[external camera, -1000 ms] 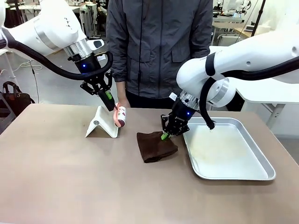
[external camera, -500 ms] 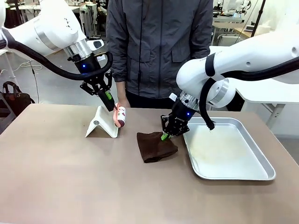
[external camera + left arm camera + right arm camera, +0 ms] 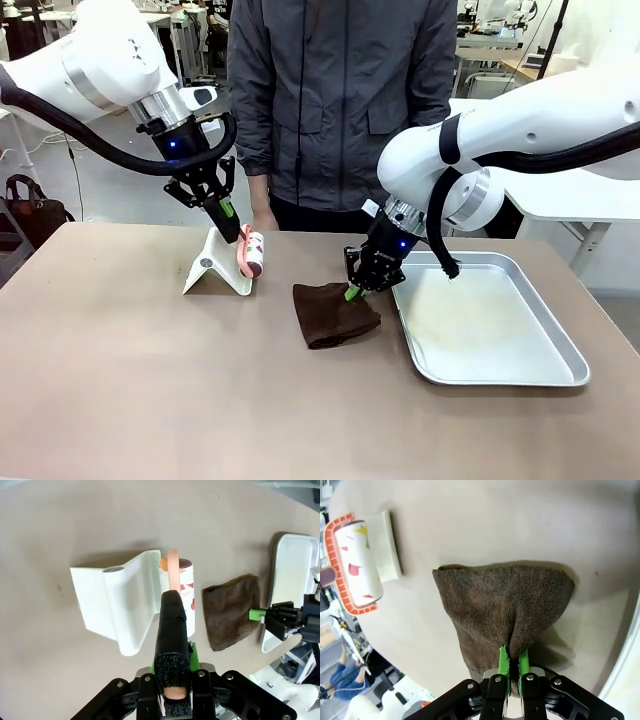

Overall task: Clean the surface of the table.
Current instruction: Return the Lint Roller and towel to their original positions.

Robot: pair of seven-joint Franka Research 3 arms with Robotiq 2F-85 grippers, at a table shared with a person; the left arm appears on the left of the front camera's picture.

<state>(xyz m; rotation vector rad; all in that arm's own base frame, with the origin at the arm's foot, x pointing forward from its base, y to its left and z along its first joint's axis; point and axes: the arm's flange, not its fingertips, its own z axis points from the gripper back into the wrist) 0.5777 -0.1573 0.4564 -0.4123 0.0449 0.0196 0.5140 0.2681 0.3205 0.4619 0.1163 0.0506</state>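
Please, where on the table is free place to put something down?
The table is bare along the whole near edge, in front of the brown cloth and the metal tray, and at the left of the white holder. It is crowded between holder, lint roller, cloth and tray.

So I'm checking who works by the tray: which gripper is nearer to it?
Right. The right gripper, shut on the brown cloth, sits just beside the tray's far-left corner. The left gripper, holding the lint roller at its white stand, is well across the table.
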